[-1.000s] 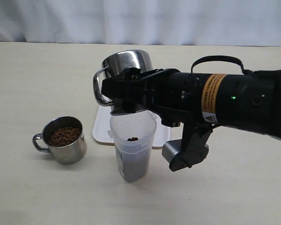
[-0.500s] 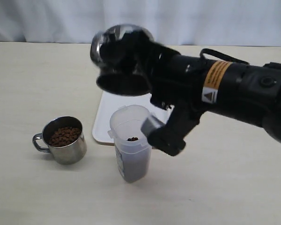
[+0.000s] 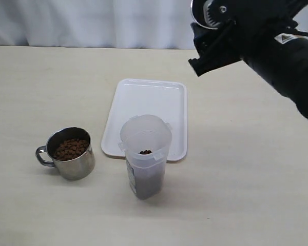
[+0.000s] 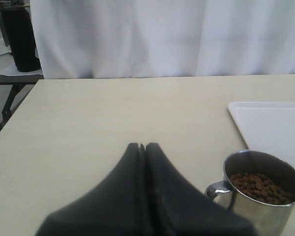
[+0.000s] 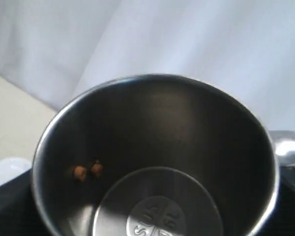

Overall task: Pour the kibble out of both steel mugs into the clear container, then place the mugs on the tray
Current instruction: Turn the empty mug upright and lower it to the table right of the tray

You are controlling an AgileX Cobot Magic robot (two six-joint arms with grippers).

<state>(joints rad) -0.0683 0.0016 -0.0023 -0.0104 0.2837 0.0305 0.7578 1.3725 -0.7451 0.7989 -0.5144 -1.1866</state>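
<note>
On the pale table (image 3: 41, 215), upright at the left: filled steel mug (image 3: 69, 152), with brown kibble (image 3: 70, 148) heaped inside and the handle turned leftward. Just to the right of it, apart and not touching: clear container (image 3: 145, 169), upright and open at the top, dark with kibble in the lower part, a few pellets seen through the mouth. Behind the container: white tray (image 3: 159, 97), bare, near edge partly covered by the container's rim; touching or not, cannot tell. High at the upper right of the exterior view, well above the table and off to the side of the tray: right gripper (image 3: 215, 31), clamped on the lifted steel mug (image 5: 152, 128), with only a shiny sliver showing there. Seen into its mouth in the right wrist view: almost empty, only two kibble pellets (image 5: 86, 171) on the inner wall. Left gripper (image 4: 141, 147): fingers pressed together, holding nothing, well above the table, close to the filled steel mug but apart from it.
</note>
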